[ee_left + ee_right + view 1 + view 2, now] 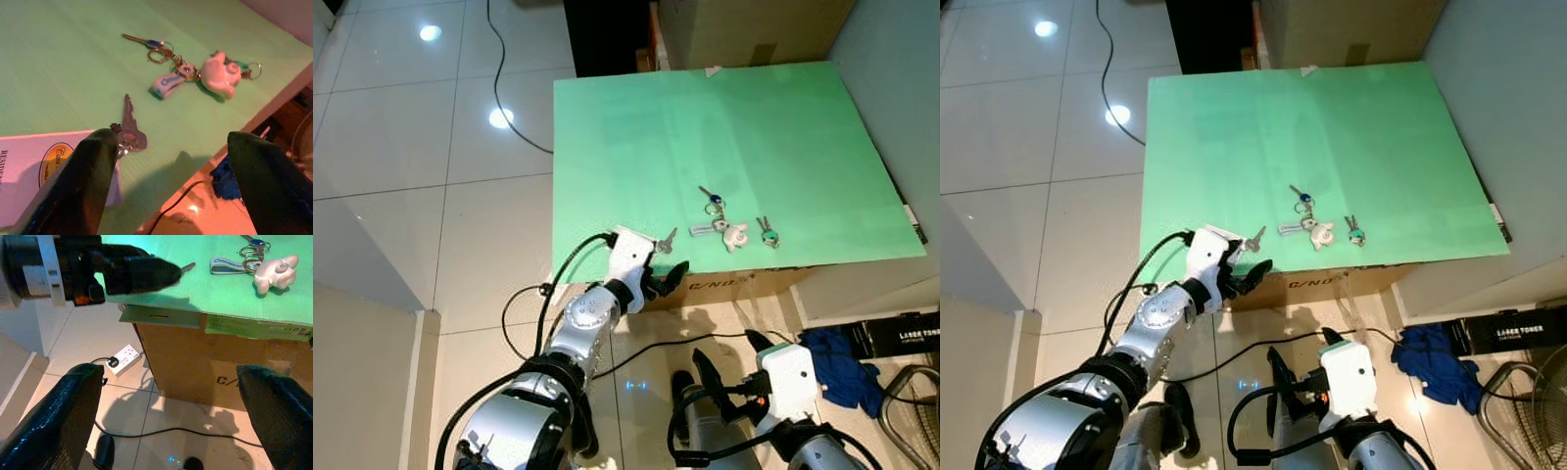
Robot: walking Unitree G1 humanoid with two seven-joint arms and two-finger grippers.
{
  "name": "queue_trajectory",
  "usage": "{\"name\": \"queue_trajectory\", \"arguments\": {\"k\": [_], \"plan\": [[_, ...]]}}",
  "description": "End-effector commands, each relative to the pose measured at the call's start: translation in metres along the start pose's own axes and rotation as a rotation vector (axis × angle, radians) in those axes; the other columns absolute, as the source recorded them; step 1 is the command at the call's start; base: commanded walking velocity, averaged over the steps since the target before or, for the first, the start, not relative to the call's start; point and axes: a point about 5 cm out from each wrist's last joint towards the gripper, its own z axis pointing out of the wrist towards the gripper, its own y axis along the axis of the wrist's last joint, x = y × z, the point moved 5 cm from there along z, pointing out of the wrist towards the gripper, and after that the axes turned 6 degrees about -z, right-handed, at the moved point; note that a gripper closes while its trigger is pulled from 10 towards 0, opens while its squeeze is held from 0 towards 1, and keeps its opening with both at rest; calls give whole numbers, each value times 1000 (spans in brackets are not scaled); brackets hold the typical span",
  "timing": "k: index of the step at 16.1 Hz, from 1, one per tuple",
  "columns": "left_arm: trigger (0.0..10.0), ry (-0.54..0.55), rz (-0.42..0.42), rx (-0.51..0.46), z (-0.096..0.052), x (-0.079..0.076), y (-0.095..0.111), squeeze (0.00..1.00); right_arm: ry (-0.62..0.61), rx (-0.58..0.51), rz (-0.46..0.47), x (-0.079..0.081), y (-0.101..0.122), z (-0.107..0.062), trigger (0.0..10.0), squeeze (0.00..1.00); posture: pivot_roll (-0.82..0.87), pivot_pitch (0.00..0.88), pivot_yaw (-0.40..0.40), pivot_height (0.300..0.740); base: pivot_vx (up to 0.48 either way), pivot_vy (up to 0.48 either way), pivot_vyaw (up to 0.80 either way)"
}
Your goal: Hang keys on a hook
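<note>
A green sheet (705, 127) covers a cardboard box (724, 286). Near its front edge lies a key bunch (722, 223) with a blue-headed key, a tag and a white pig charm (219, 74). A teal key (768, 233) lies just right of it. A single silver key (129, 128) rests at the front left corner beside a white card (29, 166). My left gripper (661, 277) hovers open at that corner, with one fingertip (105, 139) near the key's ring end. My right gripper (729, 357) is open, in front of the box over the floor.
A black cable (509, 98) runs across the tiled floor left of the box. A white power strip (124, 357) lies on the floor by the box's corner. A blue cloth (837, 357) and a black carton (896, 335) sit at the right. A large cardboard box (754, 29) stands behind.
</note>
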Motion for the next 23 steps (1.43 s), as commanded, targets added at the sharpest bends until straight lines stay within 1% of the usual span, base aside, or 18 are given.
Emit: {"name": "queue_trajectory", "arguments": {"k": [1,3,5,7,9,11,17,18,19,20,21,22,23], "plan": [[10000,8,6,39,-4,-2,-14,0,2,30,13,2,-6,-6,10000,0,-431,357,61,740,0,0,0],[10000,26,50,44,-3,0,-12,0,1,35,14,3,-6,-7,10000,0,-434,358,61,740,0,0,0],[10000,60,102,73,-5,6,-15,0,1,38,13,3,-7,-8,10000,0,-435,357,62,740,0,0,0],[10000,71,118,81,-5,8,-16,0,1,39,13,4,-7,-9,10000,0,-438,356,61,740,0,0,0],[9961,77,126,100,-4,6,-19,0,12,34,12,6,-6,-9,10000,0,-440,355,58,740,0,0,0],[10000,88,123,106,-2,4,-20,0,54,24,-4,12,-3,-8,10000,0,-441,352,48,740,0,0,0],[10000,93,109,93,5,-5,-15,0,65,32,-10,12,-4,-9,10000,0,-446,354,33,740,0,0,0],[9490,96,109,93,6,-5,-15,0,66,34,-10,12,-4,-9,10000,0,-448,356,32,740,0,0,0],[4980,99,111,95,8,-7,-14,0,66,39,-9,13,-5,-11,10000,0,-453,362,31,740,0,0,0],[4157,103,115,93,9,-7,-13,0,66,42,-8,13,-5,-12,10000,0,-455,364,29,740,0,0,0],[549,112,125,93,10,-7,-11,0,65,44,-7,12,-6,-13,10000,0,-457,364,29,740,0,0,0],[0,111,130,88,11,-7,-10,0,64,46,-7,12,-6,-13,10000,0,-460,366,28,740,0,0,0],[0,108,139,89,11,-8,-9,0,63,47,-7,12,-6,-13,10000,0,-460,366,28,740,0,0,0]]}}
